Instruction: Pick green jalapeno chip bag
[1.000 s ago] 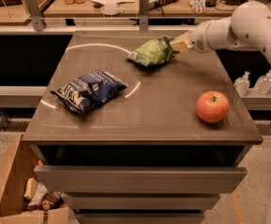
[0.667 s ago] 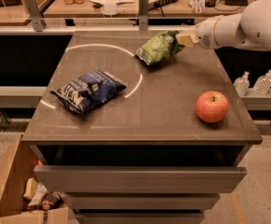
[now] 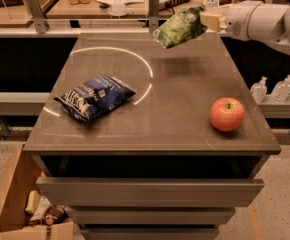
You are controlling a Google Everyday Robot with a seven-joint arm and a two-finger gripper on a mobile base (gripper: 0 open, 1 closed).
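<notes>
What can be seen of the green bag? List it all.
The green bag is a small, puffy, crinkled light-green snack packet with a pale sealed end at its lower left. It hangs tilted in the air above the table's far edge, touching only the gripper, which is shut on its right end. Its faint shadow lies on the tabletop below.

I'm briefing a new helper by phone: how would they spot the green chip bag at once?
Find the grey table; above its far right edge, the gripper holds the green chip bag in the air. Unlike the blue bag and the apple, it is crinkled, light green and off the tabletop.
</notes>
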